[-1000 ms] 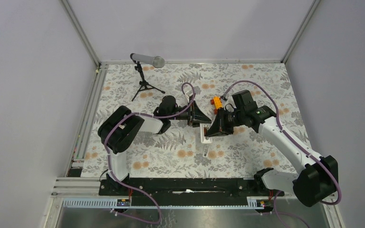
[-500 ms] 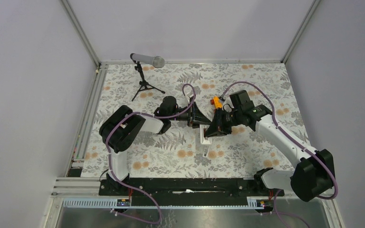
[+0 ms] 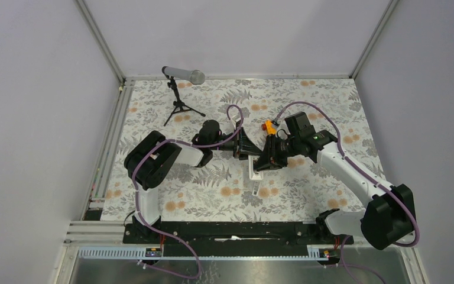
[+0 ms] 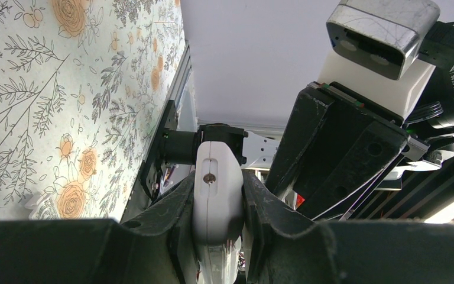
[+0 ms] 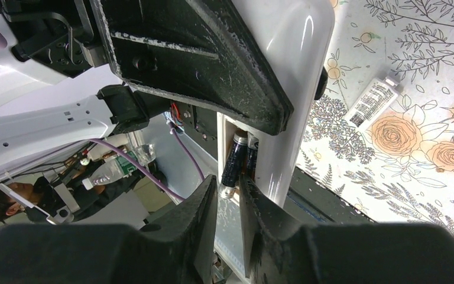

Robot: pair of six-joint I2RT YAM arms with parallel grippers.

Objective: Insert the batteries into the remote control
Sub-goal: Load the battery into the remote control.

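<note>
The white remote control point(image 4: 216, 198) is clamped between my left gripper's point(image 4: 217, 207) fingers, which are shut on it. In the top view it hangs just above the mat's middle, remote control point(image 3: 254, 170) pointing toward the arm bases, left gripper point(image 3: 248, 152) on its far end. Its open compartment faces the right wrist camera, and the two dark batteries point(image 5: 234, 158) lie side by side inside. My right gripper point(image 5: 229, 204) has its jaws slightly parted around the metal end of the nearer battery. From above, the right gripper point(image 3: 265, 163) sits against the remote's right side.
A small flat white cover piece point(image 3: 254, 188) with a printed label lies on the floral mat just below the remote, and the cover piece point(image 5: 371, 102) also shows beyond the remote. An orange toy car point(image 3: 268, 125) sits behind the right wrist. A microphone on a tripod point(image 3: 181, 89) stands at the back left.
My right gripper's jaws have parted a little, and the right arm has shifted slightly left. The left arm and the remote have stayed put.
</note>
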